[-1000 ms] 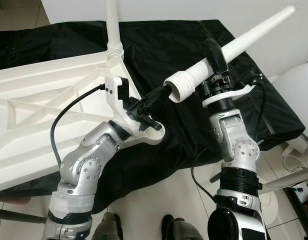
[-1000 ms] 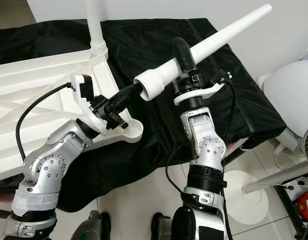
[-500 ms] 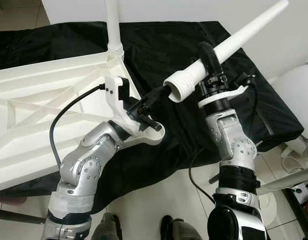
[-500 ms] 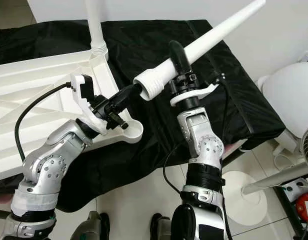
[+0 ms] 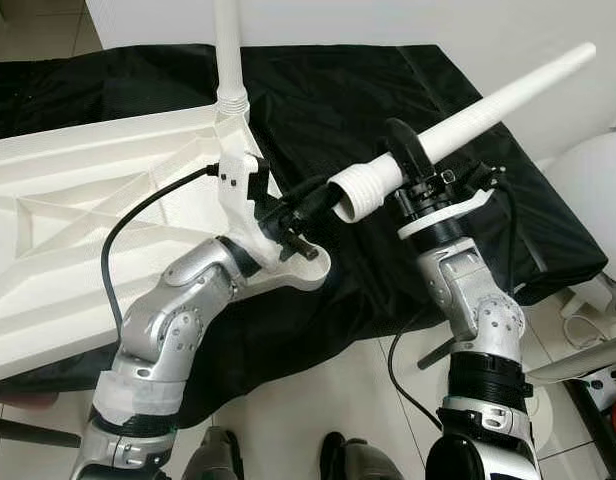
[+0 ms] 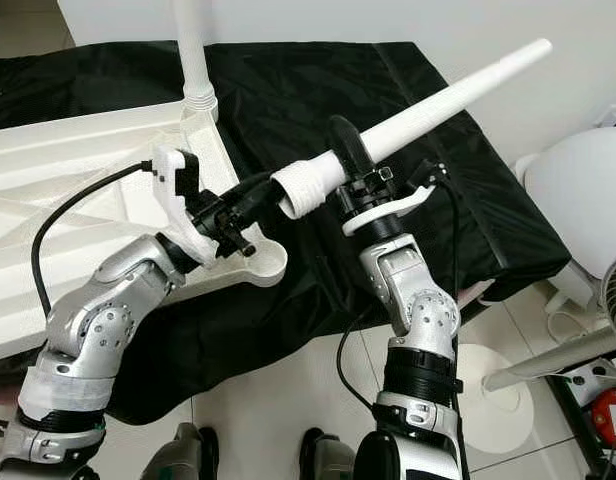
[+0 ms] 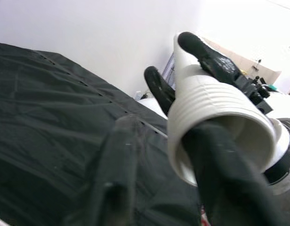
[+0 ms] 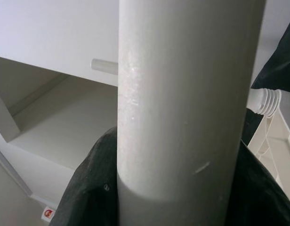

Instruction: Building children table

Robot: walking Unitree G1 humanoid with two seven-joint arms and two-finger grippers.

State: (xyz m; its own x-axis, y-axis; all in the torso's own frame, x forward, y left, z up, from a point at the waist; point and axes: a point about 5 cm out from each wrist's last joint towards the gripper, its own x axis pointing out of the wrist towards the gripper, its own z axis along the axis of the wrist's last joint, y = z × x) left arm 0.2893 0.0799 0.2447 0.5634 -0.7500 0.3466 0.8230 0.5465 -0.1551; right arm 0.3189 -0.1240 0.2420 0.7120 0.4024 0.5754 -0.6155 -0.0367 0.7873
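Left gripper (image 5: 313,205): Close in, at about 9 o'clock. One black finger pokes inside the open end of the loose leg and the other sits outside, but the fingers are open, not pinching the rim. This likely steers that end.
Right gripper (image 5: 403,165): At 3 o'clock. Its black fingers are wrapped tight around the leg, just behind the ribbed end, to carry its weight.
Loose leg (image 6: 438,100): White, smooth plastic, round and long. It gets thinner toward the far tip at 2 o'clock. The fat end has screw ribs and is hollow.
Corner socket (image 5: 306,268): A round white cup, just under the ribbed end. The leg probably screws in here.
Tabletop (image 5: 58,220): White plastic, lying upside down, with raised ribs.
Black cloth (image 5: 328,90): Dark, wrinkly, under everything.
Standing leg (image 5: 228,50): Farthest, at 11 o'clock, upright in its corner.
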